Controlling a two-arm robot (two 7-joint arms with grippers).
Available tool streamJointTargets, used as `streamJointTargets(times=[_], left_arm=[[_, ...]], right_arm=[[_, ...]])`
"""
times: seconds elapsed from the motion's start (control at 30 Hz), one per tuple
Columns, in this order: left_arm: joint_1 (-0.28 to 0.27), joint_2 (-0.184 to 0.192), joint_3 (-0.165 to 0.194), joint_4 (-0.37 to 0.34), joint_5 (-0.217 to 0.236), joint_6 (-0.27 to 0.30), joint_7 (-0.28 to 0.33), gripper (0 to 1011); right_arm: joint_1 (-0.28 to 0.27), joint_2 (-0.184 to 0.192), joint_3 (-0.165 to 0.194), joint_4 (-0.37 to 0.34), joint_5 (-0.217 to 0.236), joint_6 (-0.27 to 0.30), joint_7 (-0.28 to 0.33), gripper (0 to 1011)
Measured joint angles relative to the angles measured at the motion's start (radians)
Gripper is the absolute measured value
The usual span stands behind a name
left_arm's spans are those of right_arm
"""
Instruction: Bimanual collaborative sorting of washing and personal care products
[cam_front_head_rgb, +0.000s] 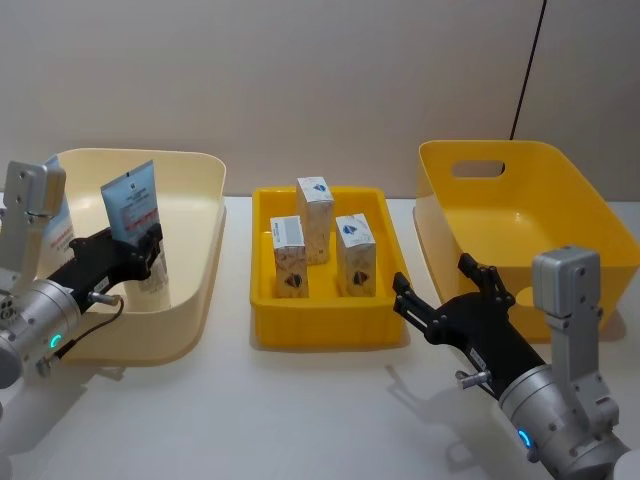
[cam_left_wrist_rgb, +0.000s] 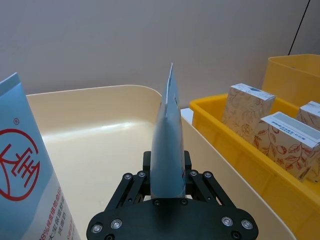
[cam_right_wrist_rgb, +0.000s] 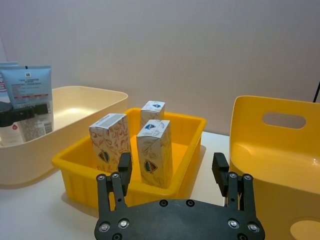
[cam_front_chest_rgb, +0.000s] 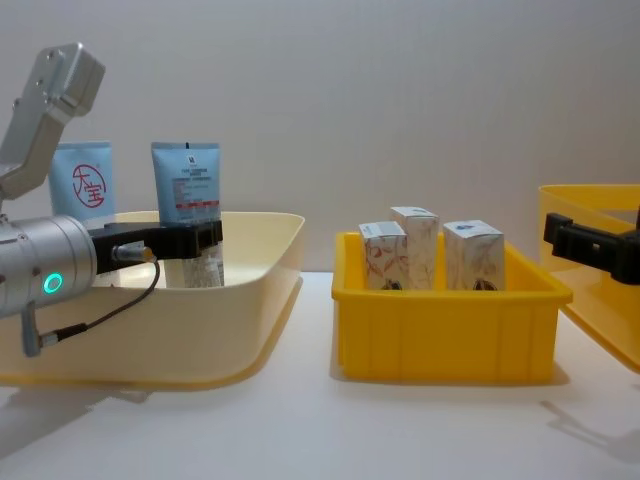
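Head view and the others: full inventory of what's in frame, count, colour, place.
held tube: 1, light blue and white, upright inside the cream bin, clamped by the left gripper
logo tube: 1, light blue with a red circular logo, upright at the cream bin's left side, behind the left arm
cream bin: 1, pale cream, table left
yellow tray: 1, yellow, table centre
boxes: 3, patterned beige with white tops, upright in the yellow tray
yellow basket: 1, yellow with a handle slot, table right
table: 1, white
cable: 1, black, on the wall behind the basket
left gripper: 1, black, shut on the held tube
right gripper: 1, black, open, between tray and basket
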Motion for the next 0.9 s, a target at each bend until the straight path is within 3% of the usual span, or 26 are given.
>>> streamJointTargets(times=[0.27,0.9], left_arm=[[-0.004,0.012,-0.005,-0.024,-0.011,0.0,-0.019,300],[-0.049,0.065,-0.027,-0.158,-0.07,-0.018,-0.113,300]], right_arm=[[0.0,0.0,0.0,0.0,0.0,0.0,0.0,1001],[0.0,0.0,0.0,0.0,0.0,0.0,0.0,1001]])
